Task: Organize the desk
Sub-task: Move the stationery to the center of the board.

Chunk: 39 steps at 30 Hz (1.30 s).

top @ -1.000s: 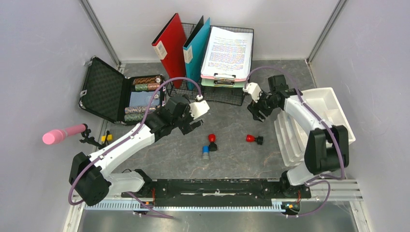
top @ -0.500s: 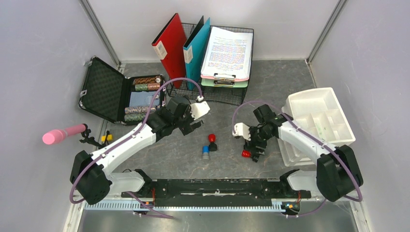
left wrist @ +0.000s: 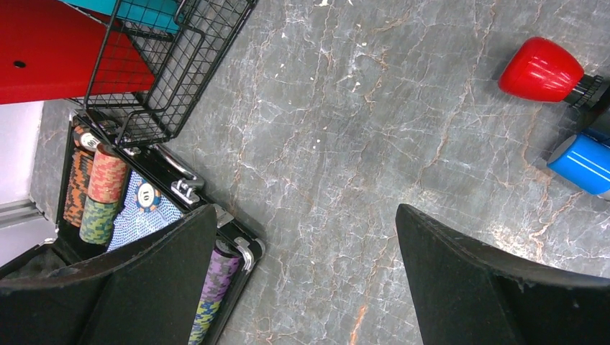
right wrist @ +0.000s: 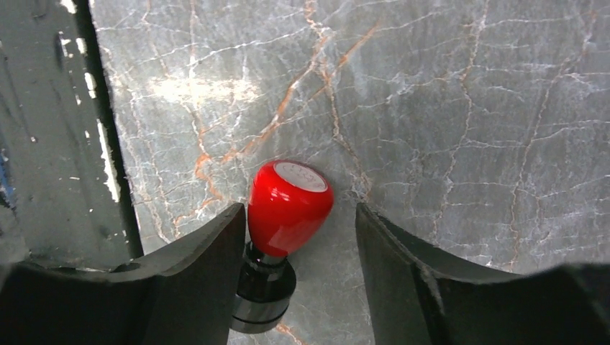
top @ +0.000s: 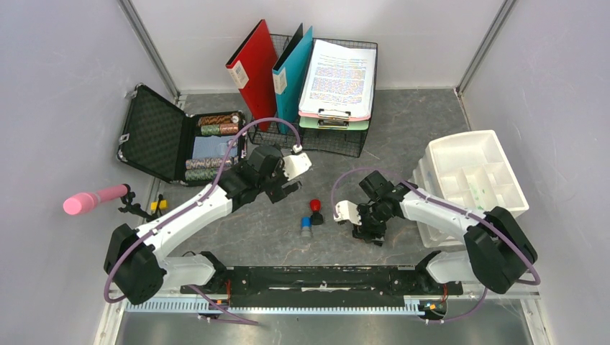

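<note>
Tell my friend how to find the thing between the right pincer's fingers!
Find the white tray on the right; the right arm reaches left from it. Between its pincer's fingers lies a stamp, glossy red knob on black base. The other red stamp sits beside a blue one; this lies alone.

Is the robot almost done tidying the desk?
Not yet. Striped poker chips sit in the black foam-lined case. The right claw is open around one red-knobbed stamp lying on the grey stone-look desk. A second red stamp and a blue stamp wait loose.

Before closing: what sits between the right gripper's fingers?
A red-knobbed stamp lying on the desk; the right wrist view shows it inside the open right gripper.
</note>
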Available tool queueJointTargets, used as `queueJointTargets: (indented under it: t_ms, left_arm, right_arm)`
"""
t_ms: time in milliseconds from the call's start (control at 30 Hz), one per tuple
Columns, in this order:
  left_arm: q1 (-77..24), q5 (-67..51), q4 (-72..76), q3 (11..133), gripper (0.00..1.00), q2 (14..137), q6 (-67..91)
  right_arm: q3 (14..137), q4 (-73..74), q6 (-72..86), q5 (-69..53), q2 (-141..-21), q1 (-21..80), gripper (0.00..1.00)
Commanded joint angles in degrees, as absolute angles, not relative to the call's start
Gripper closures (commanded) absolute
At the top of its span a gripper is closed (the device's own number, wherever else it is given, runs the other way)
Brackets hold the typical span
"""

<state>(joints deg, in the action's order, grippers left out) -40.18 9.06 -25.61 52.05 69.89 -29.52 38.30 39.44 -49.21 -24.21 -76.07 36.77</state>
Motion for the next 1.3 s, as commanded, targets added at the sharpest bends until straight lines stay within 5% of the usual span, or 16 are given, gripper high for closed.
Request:
queueJointTargets:
  t_ms: [0, 233, 533, 800, 1267]
  left_arm:
    - [-39.4, 10.4, -23.8, 51.4, 0.0, 67.6, -30.2]
    - [-35.1, 7.7, -25.0, 51.3, 0.0, 64.2, -28.6]
    - [-29.0, 6.5, -26.8, 52.2, 0.0, 59.7, -27.0]
    - [-26.7, 7.5, -28.7, 53.0, 0.0, 57.5, -26.4]
    - [-26.5, 4.2, -27.6, 52.1, 0.0, 56.6, -26.4]
  right_arm:
    - [39.0, 35.4, -47.2, -23.4, -77.4, 37.5, 0.41]
    - [44.0, 33.9, -45.9, -24.2, -82.1, 39.4, 0.67]
    - [55.9, 31.7, -43.9, -23.4, -91.4, 44.2, 0.76]
    - [67.3, 32.6, -43.2, -20.0, -100.6, 47.2, 0.65]
    - [65.6, 32.0, -40.8, -15.9, -98.4, 47.3, 0.36]
